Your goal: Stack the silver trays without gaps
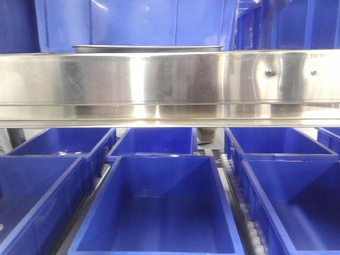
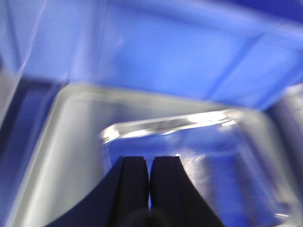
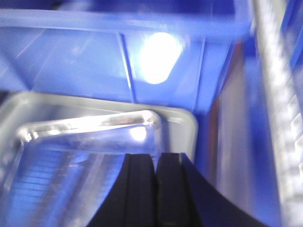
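In the front view only the thin rim of a silver tray (image 1: 147, 48) shows, above the shelf rail; neither gripper appears there. In the blurred left wrist view, a shiny silver tray (image 2: 165, 124) lies inside a wider grey tray (image 2: 71, 142). My left gripper (image 2: 149, 158) hovers over the inner tray's floor near its left wall, shut, with only a sliver of blue between the fingers. The right wrist view shows the same nested pair: inner tray (image 3: 85, 124) and outer rim (image 3: 184, 118). My right gripper (image 3: 155, 156) is shut over the inner tray's right edge, with nothing seen between its fingers.
A long brushed-steel shelf rail (image 1: 170, 79) crosses the front view and hides the trays' bodies. A tall blue bin (image 1: 138, 21) stands right behind the trays. Several open blue bins (image 1: 159, 207) sit below, with roller tracks (image 1: 249, 228) between them. A steel rail (image 3: 279, 94) runs at the right.
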Controlling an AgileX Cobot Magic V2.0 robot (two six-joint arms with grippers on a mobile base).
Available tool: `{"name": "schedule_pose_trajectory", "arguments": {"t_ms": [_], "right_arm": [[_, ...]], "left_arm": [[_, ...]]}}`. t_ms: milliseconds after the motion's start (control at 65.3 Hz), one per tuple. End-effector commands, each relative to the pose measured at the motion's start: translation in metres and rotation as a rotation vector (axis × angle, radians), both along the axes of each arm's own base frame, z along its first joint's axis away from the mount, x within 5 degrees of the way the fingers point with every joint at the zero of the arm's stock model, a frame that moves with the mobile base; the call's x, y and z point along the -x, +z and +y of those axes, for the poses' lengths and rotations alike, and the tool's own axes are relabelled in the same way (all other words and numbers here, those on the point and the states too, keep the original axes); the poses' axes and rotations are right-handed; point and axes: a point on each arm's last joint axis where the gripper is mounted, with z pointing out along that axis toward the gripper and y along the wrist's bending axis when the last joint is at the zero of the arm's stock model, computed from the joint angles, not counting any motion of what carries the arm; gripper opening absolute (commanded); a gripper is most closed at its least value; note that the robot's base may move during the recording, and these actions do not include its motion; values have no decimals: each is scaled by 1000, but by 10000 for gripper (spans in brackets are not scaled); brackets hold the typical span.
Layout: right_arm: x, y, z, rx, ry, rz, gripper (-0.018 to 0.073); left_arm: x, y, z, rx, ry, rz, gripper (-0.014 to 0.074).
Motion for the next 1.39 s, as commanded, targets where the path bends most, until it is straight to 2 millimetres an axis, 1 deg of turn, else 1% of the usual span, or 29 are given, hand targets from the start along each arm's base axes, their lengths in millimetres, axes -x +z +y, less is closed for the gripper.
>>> {"name": "schedule_pose_trajectory", "arguments": {"t_ms": [0,61,107,122,153,168,275,398,520,612,735,826,934,1087,1255,1377], "right_arm": [[16,8,-3,14,47,-111,-79],[27,4,-7,-1,67,-154,-79],[35,4,-10,-19,81,-200,-79],[40,6,-12,-26,85,-218,-79],[46,6,-14,-36,93,-242,-79],[49,2,-15,-37,97,-245,-79],[73,-1,-26,-48,115,-305,-79],[98,-13,-38,-32,124,-321,-79],[126,-24,-51,-38,131,-340,-79],[143,-36,-59,-44,140,-354,-79],[165,-54,-70,-47,146,-360,-79],[183,-65,-78,-50,145,-367,-79],[201,-72,-88,-54,139,-378,-79],[231,-66,-105,-71,115,-417,-79],[255,-56,-117,-109,107,-508,-79],[267,-53,-123,-129,104,-553,-79]], "left_arm": [[20,1,-7,47,-69,-100,4],[31,-3,-11,68,-109,-154,4],[41,-5,-11,78,-131,-187,4],[43,-10,-11,75,-137,-190,4],[49,-11,-12,80,-155,-223,4],[52,-12,-12,80,-165,-239,4],[72,-19,-8,70,-225,-365,4],[95,-29,1,98,-256,-430,4],[120,-45,13,81,-282,-462,4],[139,-58,22,86,-303,-496,4],[163,-76,34,91,-310,-500,4],[179,-84,43,96,-309,-515,4],[198,-84,53,111,-305,-556,4],[224,-77,70,131,-285,-624,4],[245,-67,81,159,-273,-703,4],[252,-63,85,174,-271,-741,4]]}}
